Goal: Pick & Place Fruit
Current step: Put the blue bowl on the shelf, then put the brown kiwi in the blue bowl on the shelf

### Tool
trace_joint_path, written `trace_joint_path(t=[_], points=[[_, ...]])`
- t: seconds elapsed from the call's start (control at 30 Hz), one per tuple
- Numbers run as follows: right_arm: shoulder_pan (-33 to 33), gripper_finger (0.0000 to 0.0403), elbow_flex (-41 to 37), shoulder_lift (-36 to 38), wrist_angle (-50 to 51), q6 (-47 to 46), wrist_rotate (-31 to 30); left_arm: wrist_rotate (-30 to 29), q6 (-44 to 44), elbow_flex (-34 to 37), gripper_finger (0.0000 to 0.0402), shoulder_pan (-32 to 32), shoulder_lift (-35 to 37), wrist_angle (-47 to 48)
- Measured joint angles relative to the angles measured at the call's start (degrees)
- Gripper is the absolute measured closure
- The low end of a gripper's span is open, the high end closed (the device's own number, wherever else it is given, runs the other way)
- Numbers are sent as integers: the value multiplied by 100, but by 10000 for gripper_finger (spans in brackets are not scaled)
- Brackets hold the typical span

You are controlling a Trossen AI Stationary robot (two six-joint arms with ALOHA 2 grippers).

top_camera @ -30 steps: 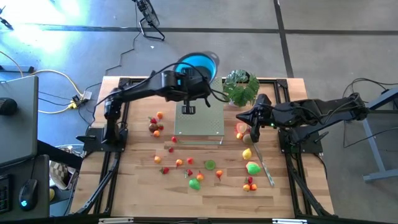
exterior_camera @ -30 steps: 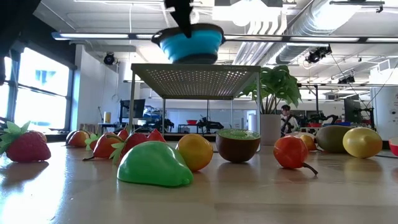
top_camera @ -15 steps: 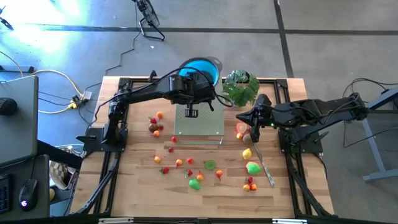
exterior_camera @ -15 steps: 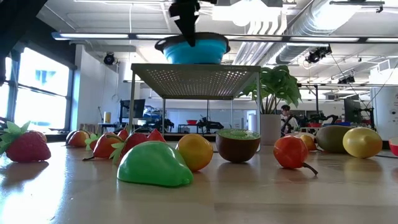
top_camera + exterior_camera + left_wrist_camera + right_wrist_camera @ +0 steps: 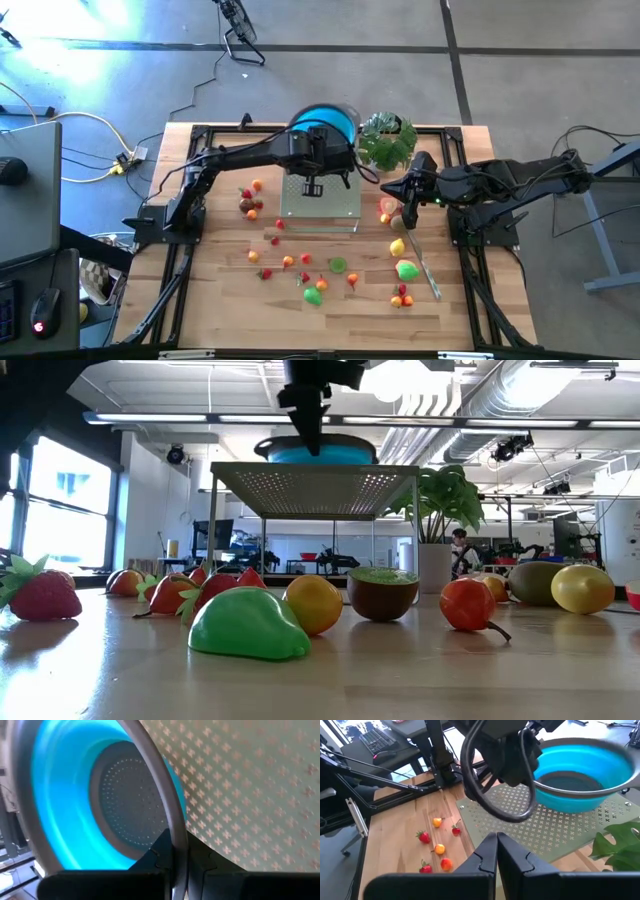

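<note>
My left gripper (image 5: 321,140) is shut on a blue bowl (image 5: 323,120) over the far part of a perforated metal stand (image 5: 322,207). In the low view the bowl (image 5: 318,451) sits level at the stand's top (image 5: 315,488); whether it rests there I cannot tell. Small toy fruits lie on the table around the stand: a cluster at the left (image 5: 250,203), more near the front (image 5: 318,290), and a green one (image 5: 248,626) close to the low camera. My right gripper (image 5: 386,188) hangs shut just right of the stand, touching nothing. My left gripper pinches the bowl's grey rim (image 5: 176,835) between its two fingers (image 5: 156,865), at the bowl's near side. One finger is inside the bowl and one outside. The fingers slant down from the near side. The bowl stays level with its opening up.
A leafy plant in a white pot (image 5: 388,140) stands right of the bowl at the back. A slim silver knife (image 5: 425,265) lies at the right front among fruits. Black arm frames run along both table sides.
My left gripper has gone down and toward the table's right and near edges, carrying the bowl. The bowl hung above the stand; now its base is down at the stand's top.
</note>
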State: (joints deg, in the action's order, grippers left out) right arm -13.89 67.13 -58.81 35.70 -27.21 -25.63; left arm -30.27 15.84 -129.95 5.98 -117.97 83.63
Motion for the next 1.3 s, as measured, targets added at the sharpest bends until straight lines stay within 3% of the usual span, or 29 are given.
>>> trace_joint_path(t=[0.6, 0.97, 1.3], points=[[0, 399, 0, 0, 7, -17, 2, 446, -382, -7, 383, 0, 2, 32], [0, 400, 0, 0, 11, -17, 4, 487, -436, -7, 327, 0, 4, 32], [0, 399, 0, 0, 11, -17, 22, 550, -466, -7, 225, 0, 7, 47]])
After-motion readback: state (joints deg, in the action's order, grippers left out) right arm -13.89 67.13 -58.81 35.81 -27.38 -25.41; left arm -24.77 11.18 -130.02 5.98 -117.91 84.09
